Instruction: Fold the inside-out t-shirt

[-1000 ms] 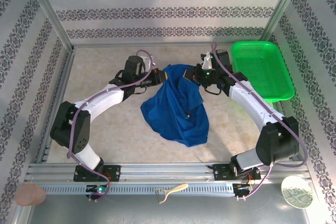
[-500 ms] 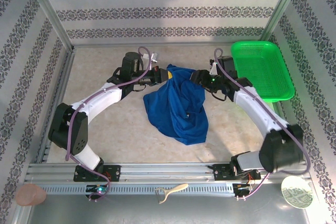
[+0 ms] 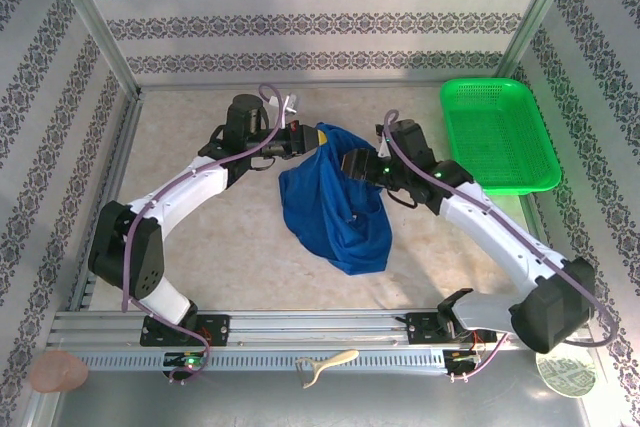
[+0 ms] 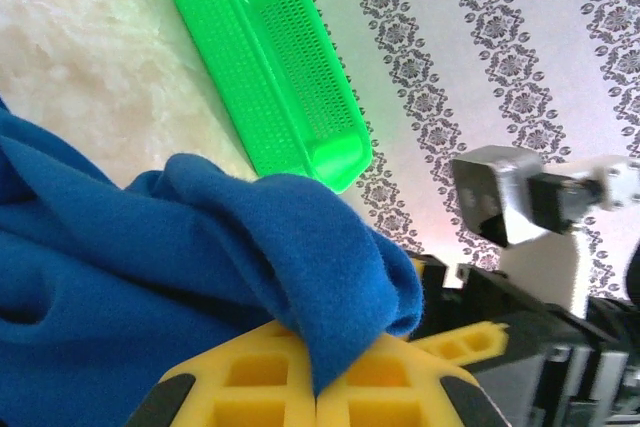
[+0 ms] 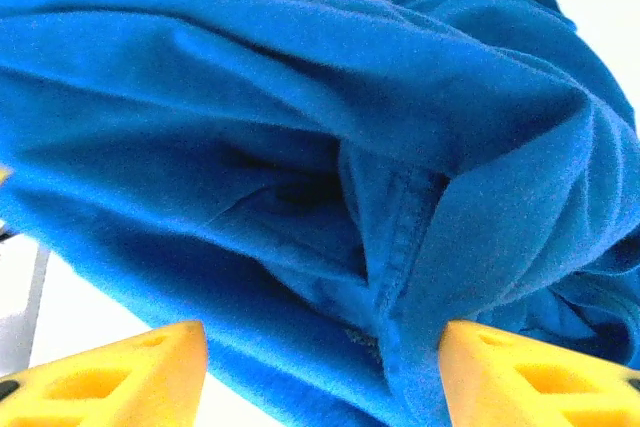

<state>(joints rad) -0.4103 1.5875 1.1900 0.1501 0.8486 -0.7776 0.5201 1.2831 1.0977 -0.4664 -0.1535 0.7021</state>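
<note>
Jaws of the left gripper (image 4: 318,407) are pressed together, pinching a fold of the blue inside-out t-shirt (image 3: 335,212). Right gripper (image 5: 322,337) has its jaws spread wide, with bunched cloth and a seam between them. Shirt sits mid-worktop (image 3: 230,247), its top edge strung between both grippers and the rest bunched towards the near side. Green mesh basket (image 3: 495,132) is at far right, bare floor showing, with the shirt outside it.

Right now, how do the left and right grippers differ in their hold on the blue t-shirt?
The left gripper has its jaws shut, pinching a fold of the t-shirt. The right gripper has its jaws spread wide, with cloth across the gap, unclamped. Both meet the shirt's far end, facing each other.
</note>
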